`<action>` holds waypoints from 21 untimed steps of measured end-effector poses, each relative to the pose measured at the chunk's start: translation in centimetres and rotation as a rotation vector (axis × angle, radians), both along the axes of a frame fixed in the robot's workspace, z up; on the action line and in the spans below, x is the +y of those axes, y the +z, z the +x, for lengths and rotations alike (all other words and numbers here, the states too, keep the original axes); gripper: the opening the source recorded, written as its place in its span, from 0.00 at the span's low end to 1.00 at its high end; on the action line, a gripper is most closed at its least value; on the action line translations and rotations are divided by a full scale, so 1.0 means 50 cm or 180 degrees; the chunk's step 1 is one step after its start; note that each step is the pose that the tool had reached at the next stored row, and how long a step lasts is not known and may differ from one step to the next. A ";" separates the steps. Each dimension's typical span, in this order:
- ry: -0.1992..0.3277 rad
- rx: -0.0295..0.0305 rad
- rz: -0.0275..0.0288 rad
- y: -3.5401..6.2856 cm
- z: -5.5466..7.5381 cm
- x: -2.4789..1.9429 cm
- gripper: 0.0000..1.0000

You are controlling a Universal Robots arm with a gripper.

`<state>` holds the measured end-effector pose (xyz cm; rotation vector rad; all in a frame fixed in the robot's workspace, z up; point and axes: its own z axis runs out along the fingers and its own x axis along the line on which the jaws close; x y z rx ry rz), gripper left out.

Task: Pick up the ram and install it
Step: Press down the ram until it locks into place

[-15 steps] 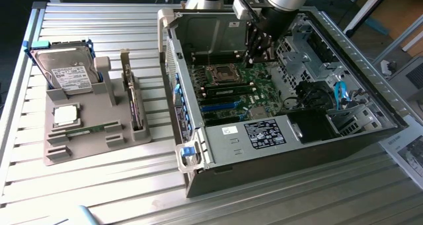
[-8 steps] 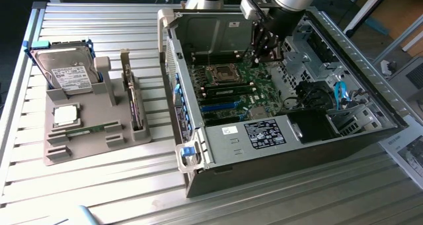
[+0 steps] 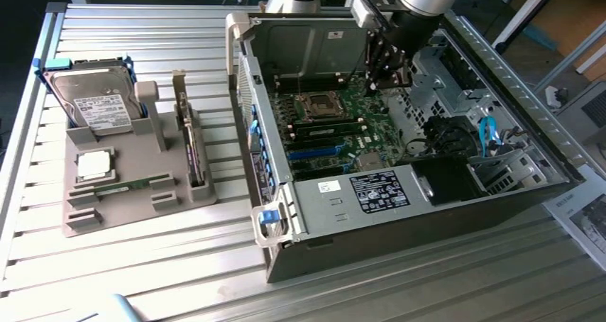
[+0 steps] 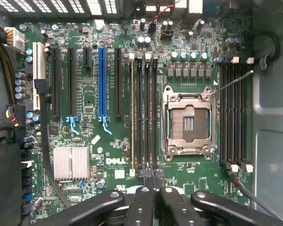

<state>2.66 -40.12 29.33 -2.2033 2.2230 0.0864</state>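
Note:
A ram (image 3: 123, 187), a slim green stick, lies flat in the grey holder tray (image 3: 142, 219) at the exterior view's left. My gripper (image 3: 387, 86) hangs inside the open computer case, over the motherboard beside the empty processor socket (image 3: 317, 106). In the wrist view the gripper (image 4: 153, 181) is shut, its fingertips (image 4: 145, 188) meeting just off the end of the memory slots (image 4: 146, 117), and I see nothing between them. The outermost slot (image 4: 132, 113) shows a pale thin edge along its length; whether a stick sits in it I cannot tell.
The tray also holds a hard drive (image 3: 95, 106), a square silver processor (image 3: 95, 164) and an upright dark expansion card (image 3: 194, 152). The case walls (image 3: 255, 123) ring the board. Blue cables (image 3: 487, 134), a second slot bank (image 4: 233, 113) and a silver heatsink (image 4: 71, 162) are nearby.

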 end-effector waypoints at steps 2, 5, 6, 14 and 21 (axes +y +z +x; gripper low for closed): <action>0.0000 0.0000 0.0000 -0.004 0.000 -0.0005 0.10; 0.0000 0.0000 0.0000 -0.015 0.000 -0.0035 0.10; 0.0000 0.0000 0.0000 -0.018 0.000 -0.0043 0.10; -0.0003 -0.0001 -0.0001 -0.056 0.000 -0.0131 0.10; -0.0008 -0.0001 0.0000 -0.089 0.000 -0.0193 0.10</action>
